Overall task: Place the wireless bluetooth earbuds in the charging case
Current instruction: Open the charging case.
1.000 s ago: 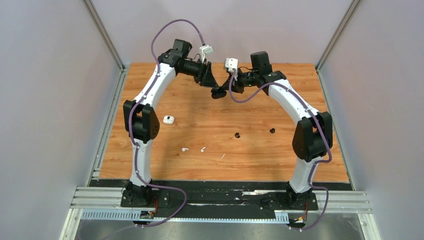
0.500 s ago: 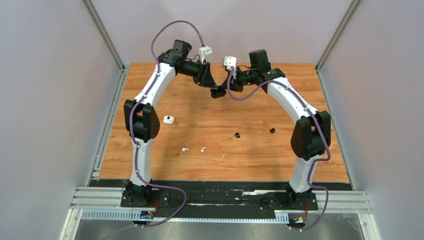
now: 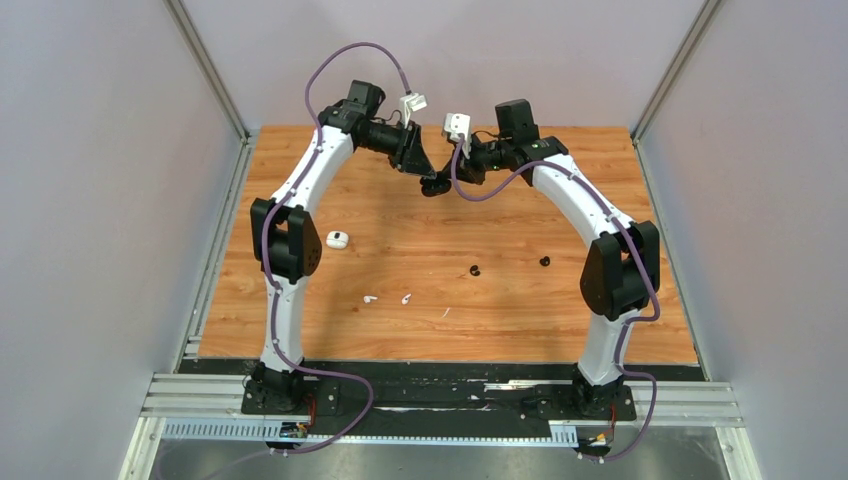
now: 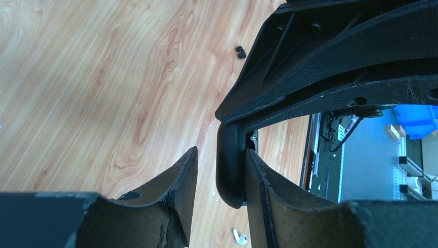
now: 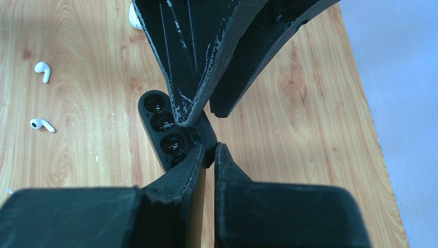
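Raised over the far middle of the wooden table (image 3: 520, 310), the right gripper (image 5: 210, 147) is pinched tight on a thin edge of a black oblong plastic piece with round wells (image 5: 162, 121) — presumably steadying it for a handover. The left gripper (image 4: 219, 155) stands part open astride its rounded end, a gap on one side. The two tiny glossy white earbuds (image 5: 42, 70) lie loose toward the near edge, apart from a small white rounded pod (image 3: 337, 239) — likely their charging case.

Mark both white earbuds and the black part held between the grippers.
left earbud (image 3: 370, 298), top view, on its white body.
right earbud (image 3: 407, 298), top view, on its white body.
black part (image 5: 164, 123), right wrist view, on its middle round well.
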